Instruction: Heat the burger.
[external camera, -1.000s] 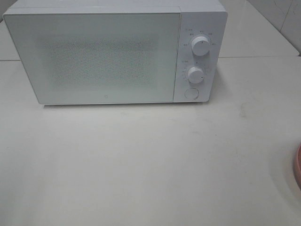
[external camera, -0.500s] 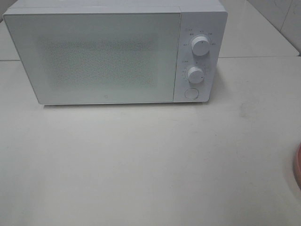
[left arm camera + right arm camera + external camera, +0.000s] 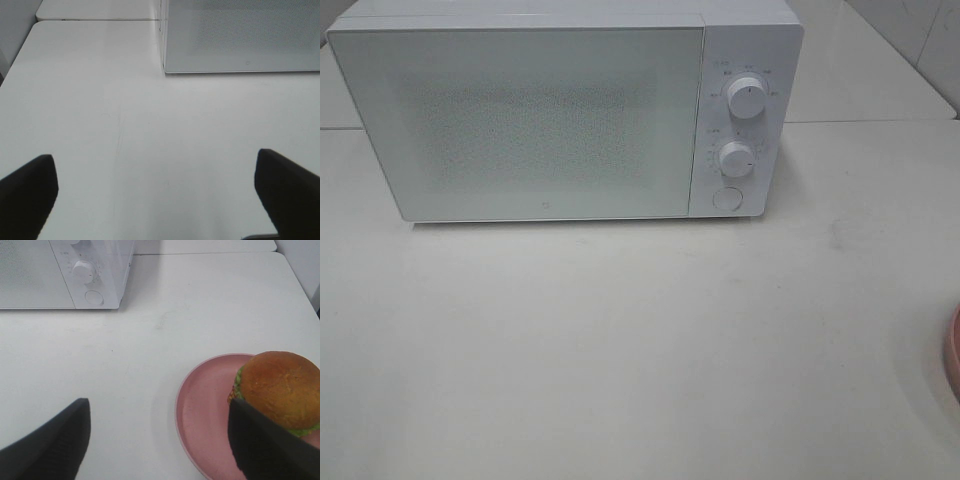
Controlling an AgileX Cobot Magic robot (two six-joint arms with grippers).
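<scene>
On the table's far side, your microwave point(image 3: 565, 115) sits shut.
Nothing has moved: both grippers point(image 3: 157, 192) point(image 3: 160, 440) stay spread and empty, burger point(image 3: 277, 390) unheated on its plate point(image 3: 205, 405) at right.

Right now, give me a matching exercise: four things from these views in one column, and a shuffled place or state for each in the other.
Things:
1. burger
2. microwave door
3. pink plate
4. left tool

States:
A. closed
B. open, holding nothing
C. sits on the plate
D. on the table, at the right edge of the high view

Pairs: 1-C, 2-A, 3-D, 4-B
</scene>
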